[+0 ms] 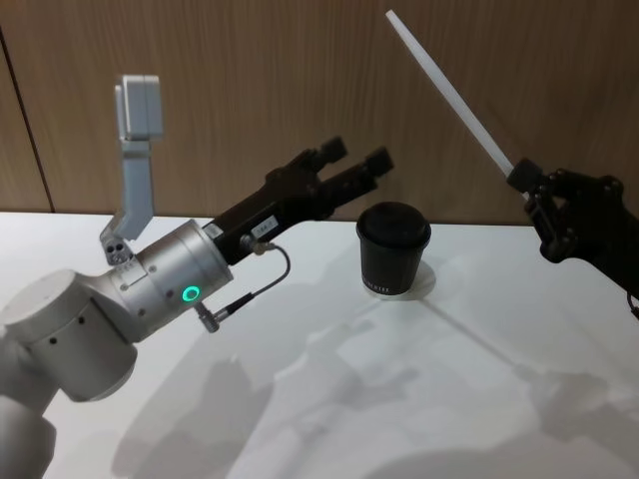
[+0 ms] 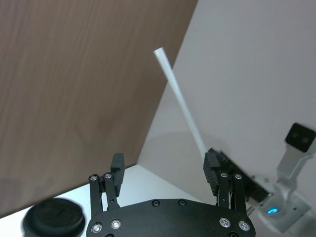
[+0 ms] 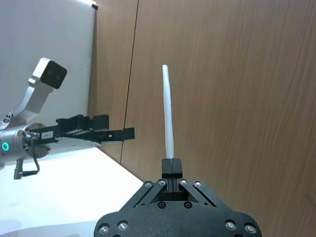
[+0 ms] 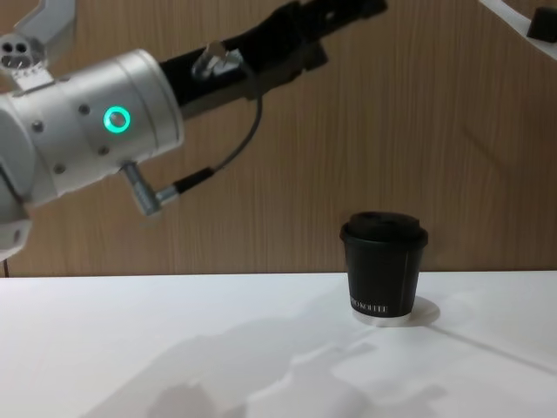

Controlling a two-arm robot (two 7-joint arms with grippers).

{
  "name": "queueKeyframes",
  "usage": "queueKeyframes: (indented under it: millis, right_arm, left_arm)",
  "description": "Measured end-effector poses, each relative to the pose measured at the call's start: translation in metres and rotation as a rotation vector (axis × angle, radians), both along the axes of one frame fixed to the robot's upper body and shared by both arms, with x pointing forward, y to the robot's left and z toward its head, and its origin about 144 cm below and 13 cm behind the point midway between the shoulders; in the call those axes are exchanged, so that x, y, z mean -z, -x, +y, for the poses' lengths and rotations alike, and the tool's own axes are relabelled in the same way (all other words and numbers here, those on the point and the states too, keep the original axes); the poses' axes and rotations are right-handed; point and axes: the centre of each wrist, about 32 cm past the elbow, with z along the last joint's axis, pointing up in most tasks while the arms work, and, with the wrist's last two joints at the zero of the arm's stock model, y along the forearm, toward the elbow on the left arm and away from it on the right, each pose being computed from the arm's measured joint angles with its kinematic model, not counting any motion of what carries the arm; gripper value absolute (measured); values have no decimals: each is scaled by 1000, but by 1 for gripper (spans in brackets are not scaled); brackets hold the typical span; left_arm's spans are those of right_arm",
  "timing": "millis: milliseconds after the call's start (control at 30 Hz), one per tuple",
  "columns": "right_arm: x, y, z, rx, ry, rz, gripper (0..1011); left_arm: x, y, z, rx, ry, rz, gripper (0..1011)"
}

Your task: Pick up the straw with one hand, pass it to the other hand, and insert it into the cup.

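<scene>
The head view looks forward and down across the table (image 1: 329,419) to the wooden wall (image 1: 250,80). The chest view sits lower, meeting the cup (image 4: 383,270) side-on (the head view shares it, from above). The left wrist view looks out over the left gripper (image 2: 165,168), the right wrist view over the right gripper (image 3: 172,165). Each sees the opposite arm, and both see the straw (image 2: 180,106).

Aloft, apart — left hand (image 1: 357,157) spread wide, right hand (image 1: 523,180) clamped tight.
</scene>
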Motion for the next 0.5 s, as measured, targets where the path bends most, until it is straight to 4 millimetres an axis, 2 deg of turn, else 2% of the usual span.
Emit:
queueKeyframes:
  millis: [500]
  right_arm:
    - [0,0,0,0,0,0,0]
  left_arm:
    - [-13,-13,-19,61,53,0,1003]
